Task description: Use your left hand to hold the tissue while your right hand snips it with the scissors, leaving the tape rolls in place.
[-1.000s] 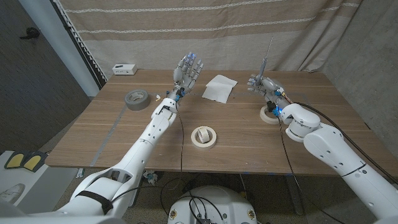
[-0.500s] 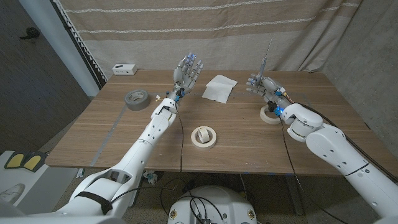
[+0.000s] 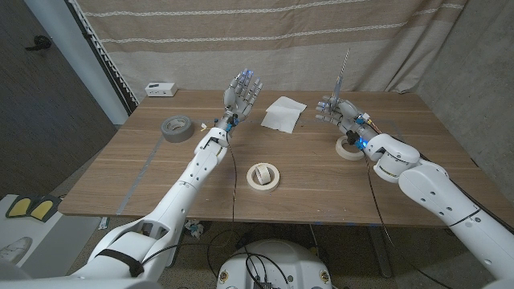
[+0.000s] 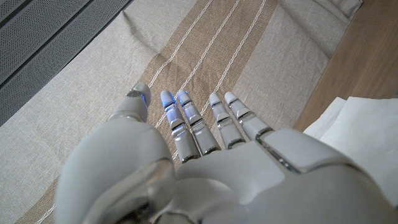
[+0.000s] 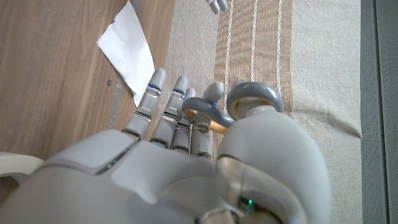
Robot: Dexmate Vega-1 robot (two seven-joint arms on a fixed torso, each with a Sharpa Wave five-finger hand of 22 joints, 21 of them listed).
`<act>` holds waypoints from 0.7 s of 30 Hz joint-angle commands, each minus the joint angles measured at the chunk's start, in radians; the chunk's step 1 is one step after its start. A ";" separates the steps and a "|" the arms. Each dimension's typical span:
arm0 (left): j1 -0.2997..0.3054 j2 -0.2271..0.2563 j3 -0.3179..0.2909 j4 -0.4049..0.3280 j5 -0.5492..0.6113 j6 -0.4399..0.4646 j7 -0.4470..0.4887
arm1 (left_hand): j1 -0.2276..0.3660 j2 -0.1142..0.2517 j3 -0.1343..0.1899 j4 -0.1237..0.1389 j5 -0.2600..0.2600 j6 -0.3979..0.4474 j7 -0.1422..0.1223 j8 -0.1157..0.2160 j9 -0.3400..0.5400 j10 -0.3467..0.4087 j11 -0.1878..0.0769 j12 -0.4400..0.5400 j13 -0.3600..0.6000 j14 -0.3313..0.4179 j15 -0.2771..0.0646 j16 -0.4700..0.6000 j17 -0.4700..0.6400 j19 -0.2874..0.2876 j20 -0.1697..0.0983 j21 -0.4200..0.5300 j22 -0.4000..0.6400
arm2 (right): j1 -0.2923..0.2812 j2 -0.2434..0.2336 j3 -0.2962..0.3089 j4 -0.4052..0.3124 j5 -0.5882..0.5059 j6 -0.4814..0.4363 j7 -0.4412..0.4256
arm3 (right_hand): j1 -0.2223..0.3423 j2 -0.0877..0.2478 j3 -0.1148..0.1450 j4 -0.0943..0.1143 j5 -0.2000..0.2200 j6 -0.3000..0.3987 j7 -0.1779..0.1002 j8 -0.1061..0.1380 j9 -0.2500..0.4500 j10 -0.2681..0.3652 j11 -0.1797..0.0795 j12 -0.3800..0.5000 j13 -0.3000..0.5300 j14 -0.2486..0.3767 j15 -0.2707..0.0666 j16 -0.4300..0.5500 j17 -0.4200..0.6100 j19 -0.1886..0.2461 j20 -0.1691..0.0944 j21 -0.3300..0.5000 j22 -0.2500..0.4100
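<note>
The wooden surface (image 3: 161,172) carries 3 tape rolls: a grey roll (image 3: 176,128) near the left edge, a cream roll (image 3: 263,176) toward the front, a white roll (image 3: 350,148) beneath the right wrist. The white tissue (image 3: 283,114) lies flat between both raised hands. The left hand (image 3: 243,90) is released, fingers spread upward. The right hand (image 3: 336,110) grasps the grey-handled scissors (image 3: 343,74), blades pointing up.
</note>
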 commanded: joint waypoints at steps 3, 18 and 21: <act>0.006 0.004 0.002 -0.011 0.000 -0.001 0.007 | 0.014 -0.004 0.009 -0.001 -0.004 0.009 -0.002 0.006 -0.001 0.011 0.002 -0.002 0.000 0.006 -0.172 -0.002 0.004 0.000 -0.105 -0.003 0.003 | 0.011 -0.025 0.009 0.043 0.110 -0.001 0.136 | -0.018 -0.015 0.010 0.004 0.000 -0.016 0.001 0.068 0.015 0.003 0.007 -0.020 -0.009 -0.007 0.010 -0.013 0.004 0.001 0.014 -0.013 0.002; 0.020 0.011 0.002 -0.028 -0.002 -0.001 0.022 | 0.019 -0.002 0.014 -0.001 -0.009 0.015 -0.002 0.006 -0.002 0.015 0.002 -0.004 0.000 0.007 -0.172 -0.002 0.004 0.000 -0.104 -0.003 0.003 | 0.062 -0.008 -0.010 0.164 0.241 -0.004 0.386 | -0.066 -0.117 -0.074 0.010 0.004 -0.093 -0.003 0.089 0.040 -0.038 0.007 -0.073 -0.039 -0.114 0.059 -0.063 0.010 -0.044 0.052 -0.068 0.003; 0.022 0.012 0.002 -0.029 -0.002 -0.002 0.022 | 0.019 -0.002 0.014 -0.001 -0.010 0.016 -0.002 0.006 -0.002 0.015 0.002 -0.004 0.000 0.007 -0.172 -0.002 0.004 0.000 -0.104 -0.003 0.003 | 0.068 0.001 -0.011 0.185 0.260 -0.001 0.425 | -0.098 -0.142 -0.109 0.023 0.020 -0.097 -0.006 0.092 0.038 -0.038 0.004 -0.076 -0.040 -0.126 0.068 -0.072 0.007 -0.053 0.059 -0.082 0.003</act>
